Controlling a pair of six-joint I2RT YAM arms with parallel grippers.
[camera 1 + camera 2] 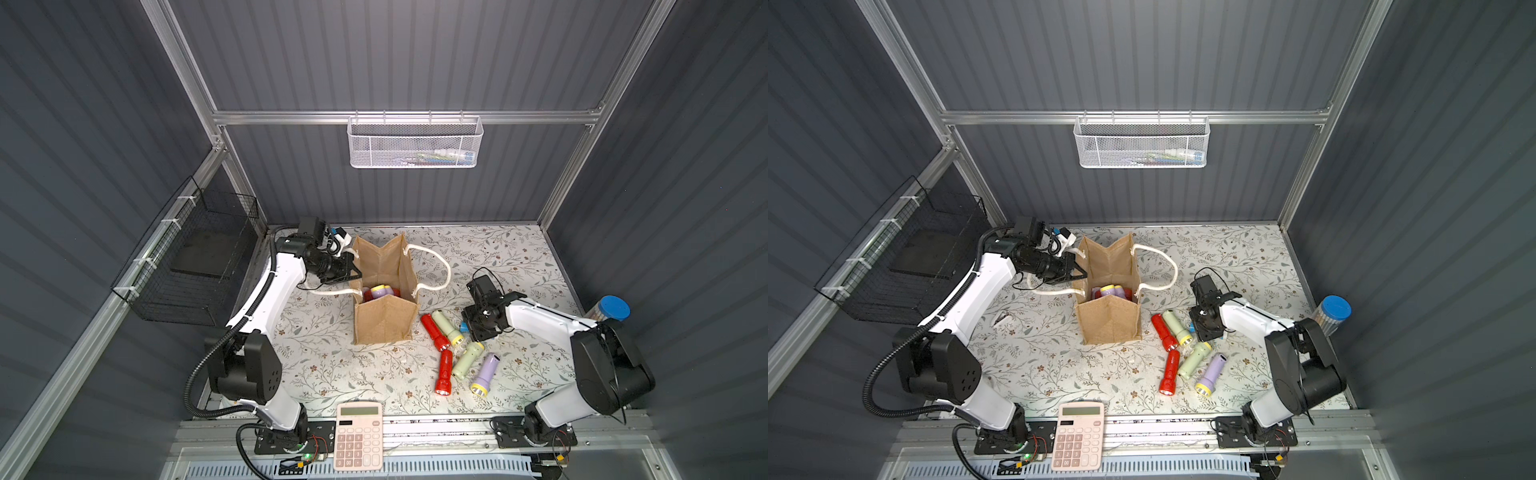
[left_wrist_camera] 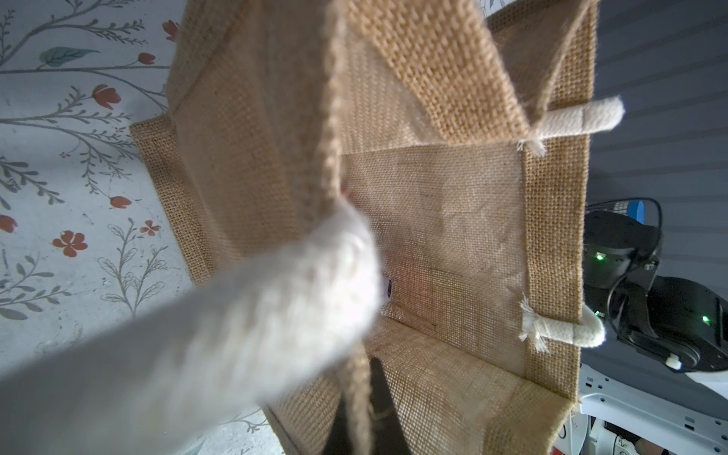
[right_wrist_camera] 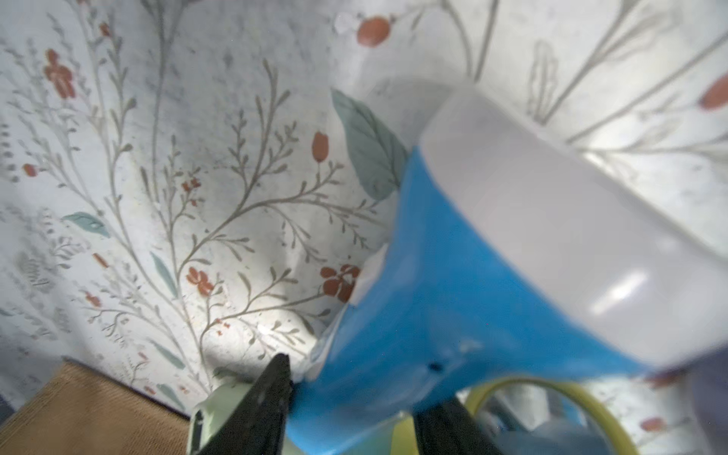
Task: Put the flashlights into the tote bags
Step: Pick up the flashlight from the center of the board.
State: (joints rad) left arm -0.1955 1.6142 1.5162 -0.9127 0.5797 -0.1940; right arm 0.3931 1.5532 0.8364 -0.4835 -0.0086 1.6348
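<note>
On the desk, the tote bag stands with its rim pinched in my clenched left gripper, several flashlights inside just beyond it. My right gripper clamps a blue flashlight; five loose flashlights lie just beside it.

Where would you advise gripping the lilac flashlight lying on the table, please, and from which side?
Probably best to grip the lilac flashlight mid-barrel, coming from above with the jaws across its width. It lies flat, and the straight barrel is slimmer and more even than the flared yellow-rimmed head.
</note>
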